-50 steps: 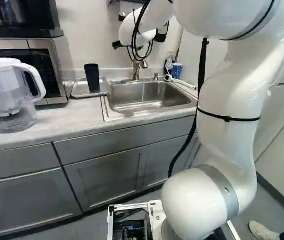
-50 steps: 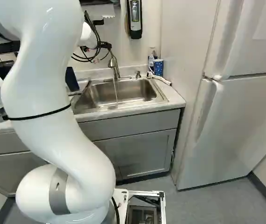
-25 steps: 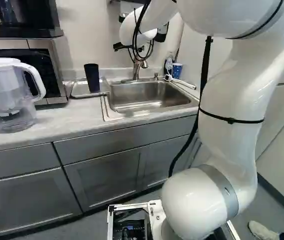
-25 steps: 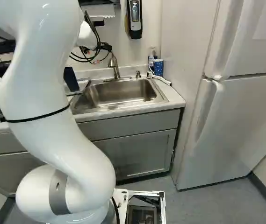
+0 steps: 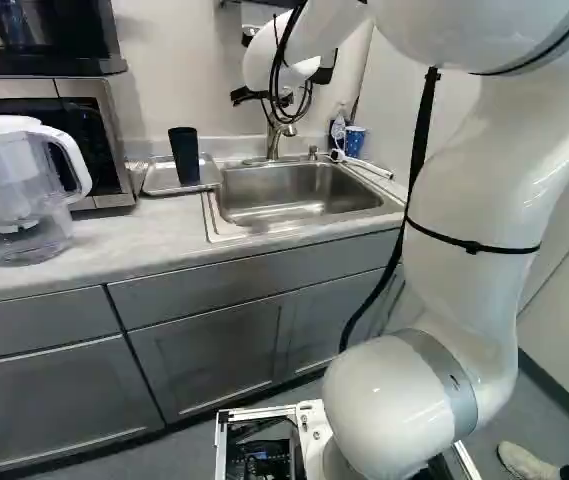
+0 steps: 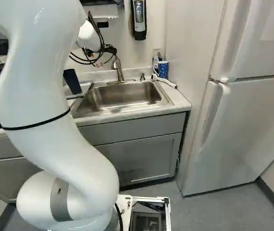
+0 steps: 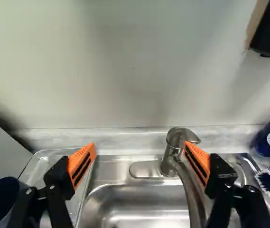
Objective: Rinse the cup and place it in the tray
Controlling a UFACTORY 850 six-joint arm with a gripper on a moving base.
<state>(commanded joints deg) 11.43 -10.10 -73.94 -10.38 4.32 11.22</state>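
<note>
Arm (image 5: 464, 200) draws back slightly, faucet (image 5: 273, 140) stream gone | pincer (image 7: 139, 147) released | tumbler (image 5: 184, 155) upright by tray (image 5: 157, 180)'s front edge | rinse, placing likely done

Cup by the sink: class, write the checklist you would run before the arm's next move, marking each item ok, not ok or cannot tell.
1. Cup upright in the tray: ok.
2. Hand open, cup released: ok; the cup stands outside its spread fingers.
3. Water off: ok; no stream shows below the faucet.
4. Cup fully rinsed: cannot tell; its inside is too dark.
5. Hand clear of the faucet: cannot tell; one finger overlaps it in the wrist view, so I would check the gap first.
</note>
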